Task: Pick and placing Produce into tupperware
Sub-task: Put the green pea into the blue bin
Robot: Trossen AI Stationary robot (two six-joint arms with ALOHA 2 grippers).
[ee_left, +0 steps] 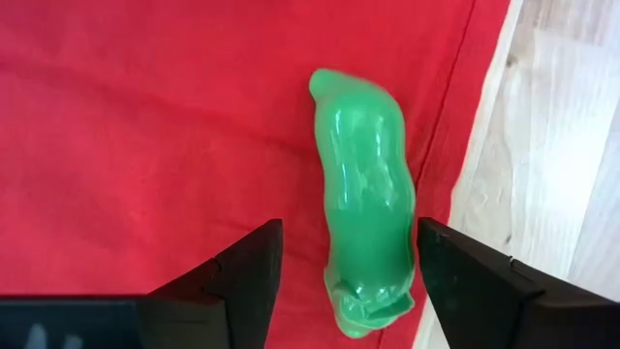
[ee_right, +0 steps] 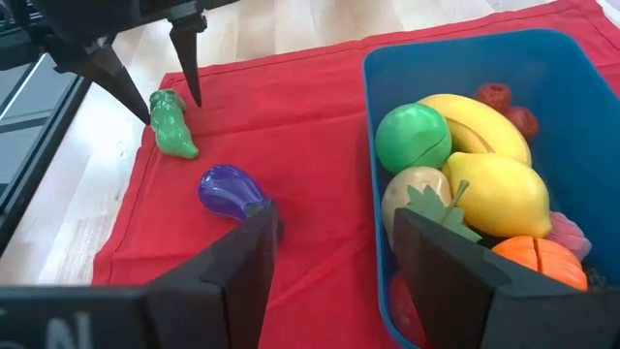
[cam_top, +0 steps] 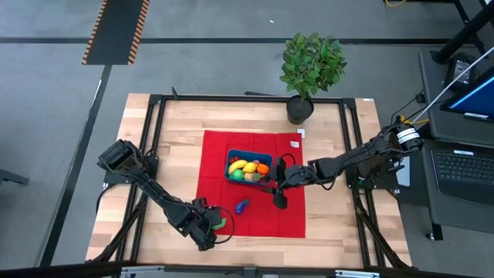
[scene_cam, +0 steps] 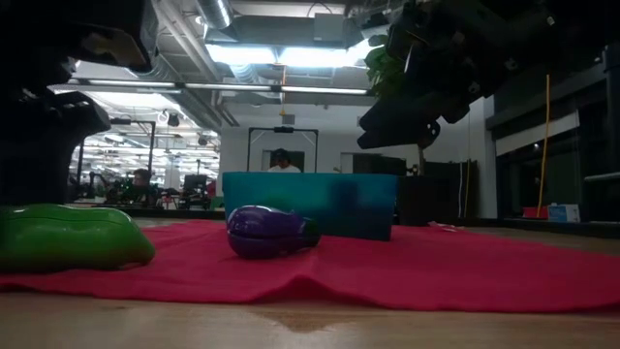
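Observation:
A green toy pepper [ee_left: 363,194] lies on the near left corner of the red cloth [cam_top: 255,220]. My left gripper [ee_left: 349,228] hangs open over it, one finger on each side, with no touch that I can see. The purple eggplant [cam_top: 241,205] lies on the cloth between the pepper and the teal tupperware [cam_top: 231,164]. The tupperware holds several pieces: a banana, a lemon [ee_right: 494,189], a green ball [ee_right: 412,136] and an orange one. My right gripper [ee_right: 334,228] is open and empty, above the cloth just off the tupperware's near right corner.
A potted plant [cam_top: 309,66] stands at the table's far edge. The red cloth covers the table's middle, with bare wood [cam_top: 154,154] on its left and right. Black frame rails [cam_top: 355,139] run along the table's sides. A keyboard and screen sit beyond the right edge.

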